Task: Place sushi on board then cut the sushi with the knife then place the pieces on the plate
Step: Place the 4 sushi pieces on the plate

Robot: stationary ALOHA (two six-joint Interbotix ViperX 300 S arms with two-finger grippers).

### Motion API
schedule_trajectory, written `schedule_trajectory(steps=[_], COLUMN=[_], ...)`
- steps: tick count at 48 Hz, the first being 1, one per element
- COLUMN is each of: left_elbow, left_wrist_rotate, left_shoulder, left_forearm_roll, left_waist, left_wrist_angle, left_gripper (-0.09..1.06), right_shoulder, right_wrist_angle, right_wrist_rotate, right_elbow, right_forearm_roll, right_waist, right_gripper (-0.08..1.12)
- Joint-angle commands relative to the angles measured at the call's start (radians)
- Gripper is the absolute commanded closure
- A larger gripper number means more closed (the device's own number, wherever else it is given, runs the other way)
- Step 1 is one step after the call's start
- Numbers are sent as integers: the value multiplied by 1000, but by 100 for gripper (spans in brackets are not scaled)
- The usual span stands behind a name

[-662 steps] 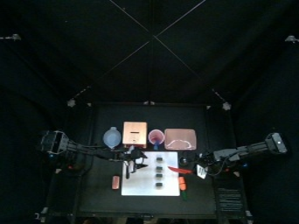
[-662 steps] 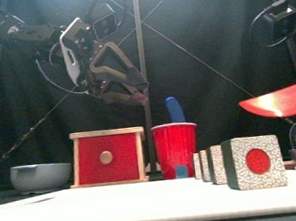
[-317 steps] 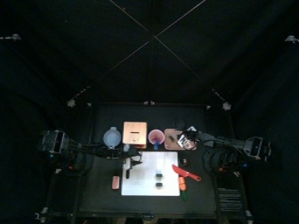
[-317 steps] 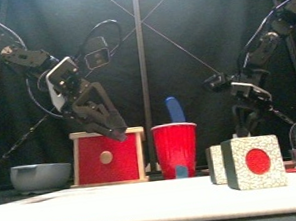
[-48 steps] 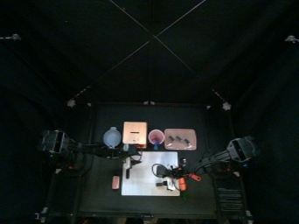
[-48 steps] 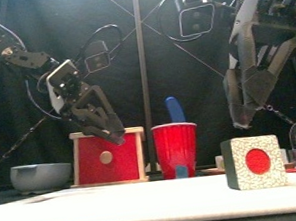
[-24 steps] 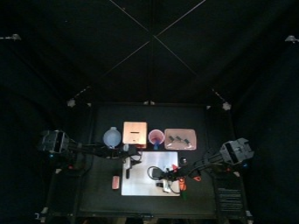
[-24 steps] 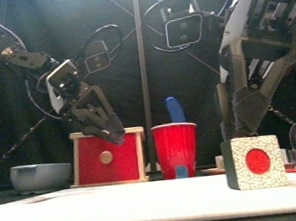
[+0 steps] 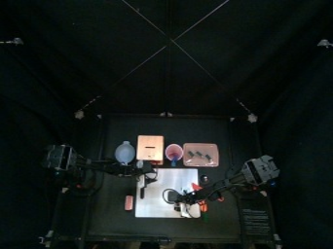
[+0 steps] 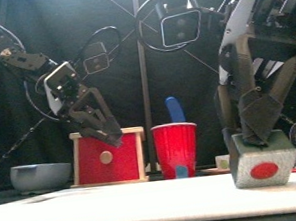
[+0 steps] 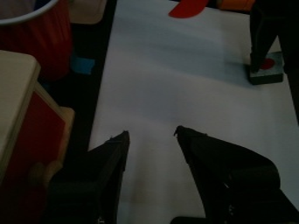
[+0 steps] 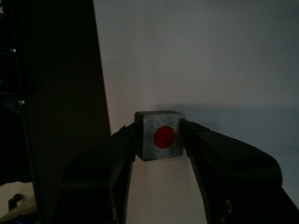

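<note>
Lowered the right gripper (image 12: 160,129) since half a second ago, onto the last piece (image 12: 160,137), and tipped it off upright. Holds it clamped by two sides, red spot facing front, at or barely off the board (image 10: 108,208). Keeps the left gripper (image 11: 151,132) apart, hovering over the board's back left. Should next lift and carry back and rightward to the plate (image 9: 213,159), on the right arm's side.

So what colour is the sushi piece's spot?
Red; the front view shows the sushi piece best.
</note>
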Motion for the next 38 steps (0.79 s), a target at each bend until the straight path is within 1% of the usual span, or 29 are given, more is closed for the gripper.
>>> schedule_trajectory(steps=[1, 22, 27, 33, 38], left_elbow=[-11, -5, -5, -5, -5], left_wrist_rotate=[-3, -3, -3, -3, -3], left_shoulder=[-5, -5, -5, -5, -5], left_forearm_roll=[-2, -2, -2, -2, -2], left_waist=[-2, -2, -2, -2, -2], left_wrist_angle=[-3, -3, -3, -3, -3], left_gripper=[12, 12, 12, 12, 12], right_shoulder=[-26, -3, 12, 20, 21], right_wrist_angle=[20, 31, 38, 55, 55], right_wrist_rotate=[-2, 2, 2, 0, 0], right_elbow=[-17, -20, -23, -26, -26], right_forearm_roll=[2, 2, 5, 21, 20], right_waist=[-5, -6, -6, -6, -6], right_gripper=[24, 24, 20, 10, 8])
